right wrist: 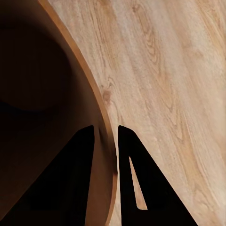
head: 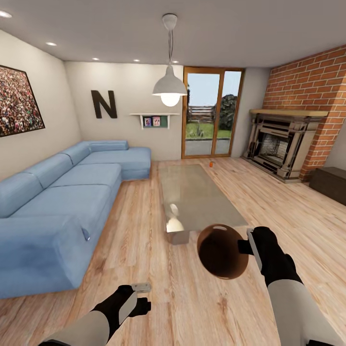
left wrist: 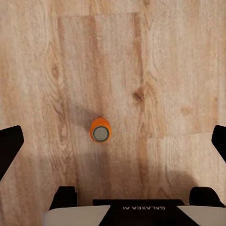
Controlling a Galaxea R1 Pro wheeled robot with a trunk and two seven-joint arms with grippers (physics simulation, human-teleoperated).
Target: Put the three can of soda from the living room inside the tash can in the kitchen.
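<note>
I am in the living room. My right gripper is shut on the rim of the trash can, which is held off the floor and tipped so its brown inside faces me. In the right wrist view the fingers straddle the trash can's wall. An orange soda can stands upright on the wood floor, directly below my left gripper, whose fingers are spread wide open well above it. Another small orange can stands on the floor far ahead, near the glass door.
A light-blue corner sofa runs along the left. The glass coffee table stands just ahead of the trash can. A pendant lamp hangs over it. A brick fireplace and a dark bench are at the right.
</note>
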